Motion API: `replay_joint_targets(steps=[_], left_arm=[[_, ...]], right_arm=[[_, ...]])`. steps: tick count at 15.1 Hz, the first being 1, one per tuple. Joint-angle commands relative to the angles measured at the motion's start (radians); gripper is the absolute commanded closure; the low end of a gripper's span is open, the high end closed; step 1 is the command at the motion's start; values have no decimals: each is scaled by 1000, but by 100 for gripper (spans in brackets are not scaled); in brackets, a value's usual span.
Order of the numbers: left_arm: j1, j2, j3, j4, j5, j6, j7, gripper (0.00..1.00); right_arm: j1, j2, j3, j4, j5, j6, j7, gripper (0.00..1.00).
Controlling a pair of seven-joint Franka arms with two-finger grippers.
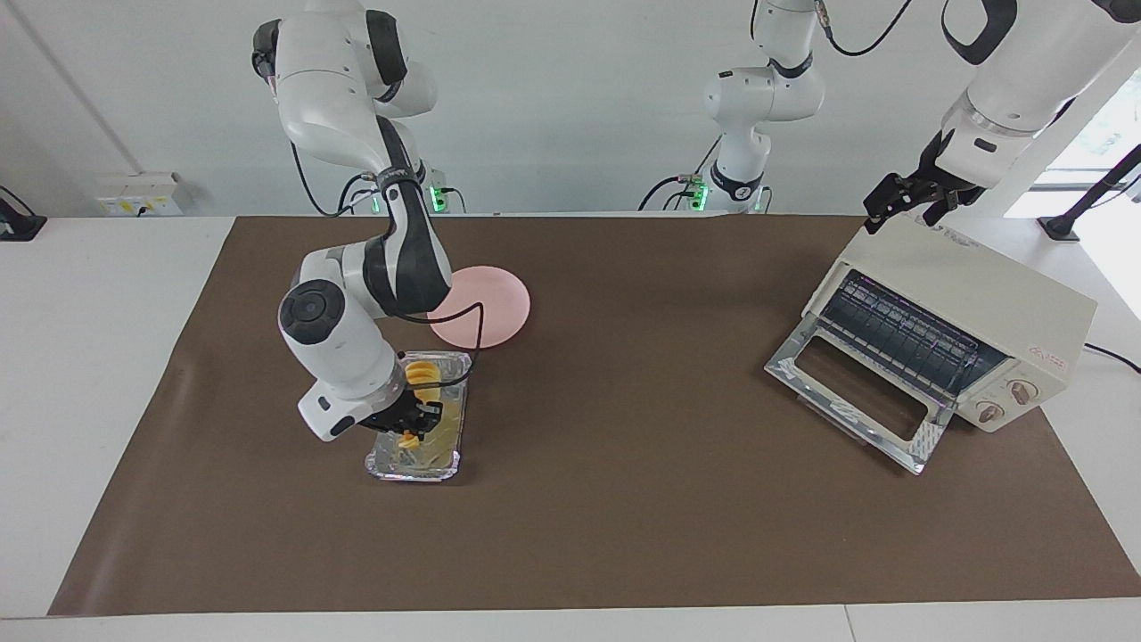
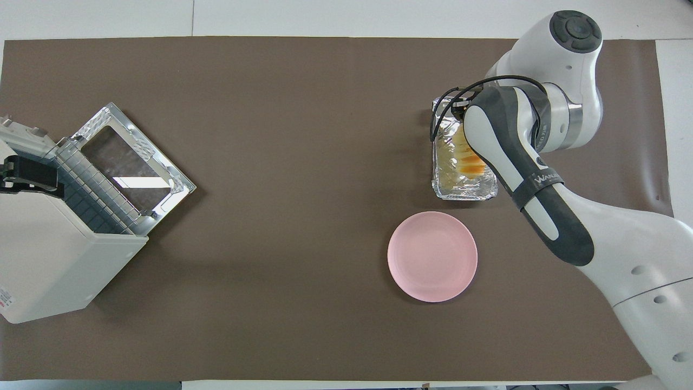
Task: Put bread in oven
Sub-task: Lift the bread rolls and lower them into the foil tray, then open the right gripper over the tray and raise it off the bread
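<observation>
right pincer: clenched on bread, coming down over foil tray
tray: 12 o'clock of pink plate, overhead view
oven: door down
left pincer: released, waits over oven top

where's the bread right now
Just above the foil tray at the right arm's end, beside the pink plate; the bread is gripped by the right tool.

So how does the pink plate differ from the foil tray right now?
The pink plate is round, matte and bare; the foil tray is rectangular, shiny and crinkled, with the bread held above it. The right gripper is coming down over the tray; nothing is at the plate. Both sit on the brown mat.
</observation>
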Motion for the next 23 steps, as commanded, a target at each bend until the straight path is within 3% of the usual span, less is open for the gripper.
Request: replay_joint_targets(steps=[1, 8, 9, 10, 11, 23], left_arm=[[11, -26, -6, -29, -19, 16, 6, 0], [11, -26, -6, -29, -19, 16, 6, 0], [11, -26, -6, -29, -19, 16, 6, 0], [11, -26, -6, -29, -19, 16, 6, 0], [11, -26, -6, -29, -19, 16, 6, 0], [11, -26, -6, -29, -19, 16, 6, 0]], right_arm=[[-7, 32, 6, 24, -1, 57, -18, 100], [-7, 37, 6, -54, 9, 187, -16, 100], [-5, 37, 6, -56, 9, 188, -15, 75], [-7, 37, 6, -56, 9, 187, -15, 31], [-7, 34, 6, -55, 9, 176, -15, 0], [-43, -69, 3, -38, 6, -33, -64, 0]])
